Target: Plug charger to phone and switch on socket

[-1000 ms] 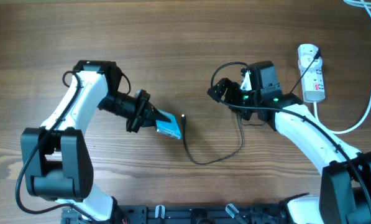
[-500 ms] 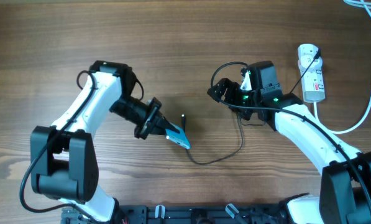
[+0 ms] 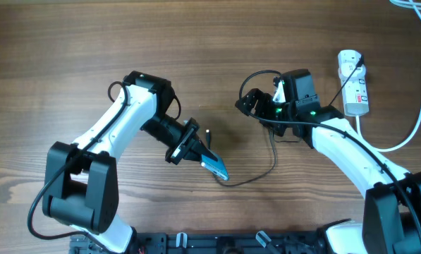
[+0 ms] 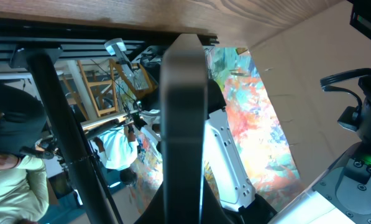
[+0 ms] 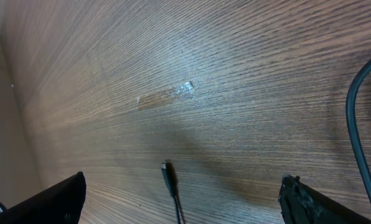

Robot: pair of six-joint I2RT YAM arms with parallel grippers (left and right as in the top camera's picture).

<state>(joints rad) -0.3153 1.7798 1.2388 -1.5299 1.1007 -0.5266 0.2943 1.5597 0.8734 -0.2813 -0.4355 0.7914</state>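
Observation:
My left gripper [image 3: 197,152] is shut on the phone [image 3: 215,168], a turquoise-screened handset held tilted over the table. In the left wrist view the phone [image 4: 184,118] shows edge-on as a dark slab between the fingers. The charger is a thin black cable [image 3: 247,179] looping on the table, and its connector tip [image 3: 207,132] lies just above the phone. My right gripper [image 3: 247,101] is open and empty, hovering right of the tip. The right wrist view shows the connector [image 5: 167,172] lying between the open fingers [image 5: 182,196]. The white socket [image 3: 354,85] lies at the far right.
A thick white cord [image 3: 407,141] curves from the socket along the right edge. Black cable loops around my right wrist [image 3: 263,74]. A black rail [image 3: 231,243] runs along the table's front edge.
My left arm has carried the phone to the right and toward the front, tilting it, so it now sits just below the connector tip. The right arm has not moved.

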